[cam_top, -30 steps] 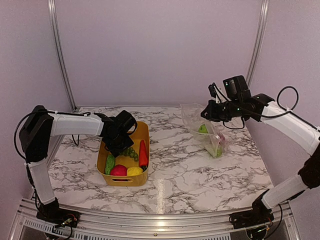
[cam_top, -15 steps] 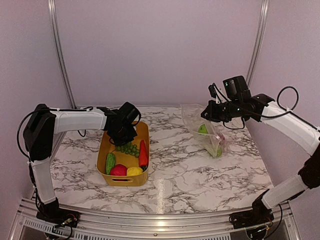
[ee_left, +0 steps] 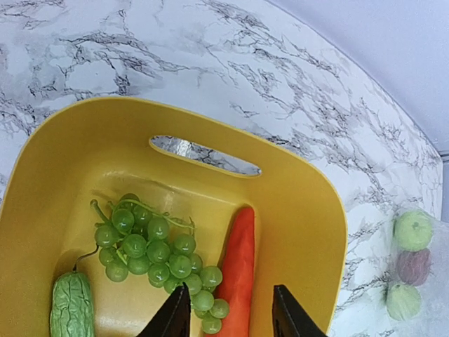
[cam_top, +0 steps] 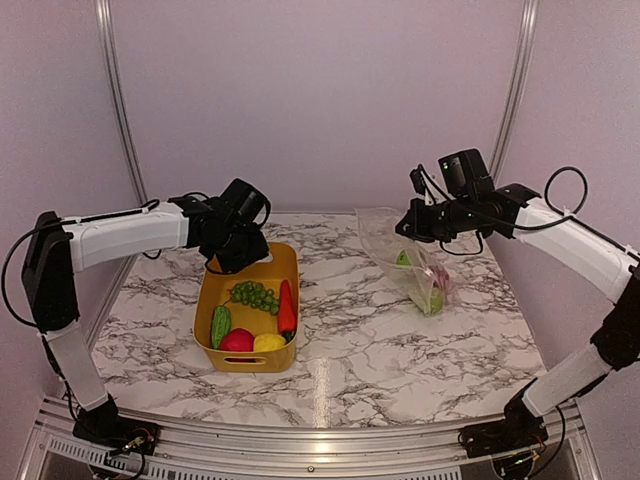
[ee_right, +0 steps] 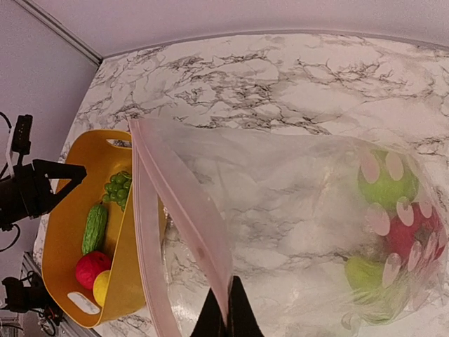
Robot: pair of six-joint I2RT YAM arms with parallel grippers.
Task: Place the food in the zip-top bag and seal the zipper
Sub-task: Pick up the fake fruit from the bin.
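Grapes (ee_left: 151, 246): green bunch, mid yellow tub (ee_left: 302, 210), against the carrot.
Carrot (ee_left: 237, 274): orange, lying lengthwise along one tub wall.
Cucumber (ee_left: 70, 309): green and bumpy, just beside the grapes.
Red apple (cam_top: 237, 341) and lemon (cam_top: 269, 343): side by side at the tub's near end.
Zip-top bag (ee_right: 280, 210): clear and crinkly, mouth raised, lower end on the tabletop (cam_top: 360, 340).
Bagged food (ee_right: 407, 232): two green pieces with a dark red one between, bunched at the low end.
Zipper (ee_right: 189, 217): pale pink strip, unsealed, halves parted, one half pinched by the right tool (ee_right: 226, 316).
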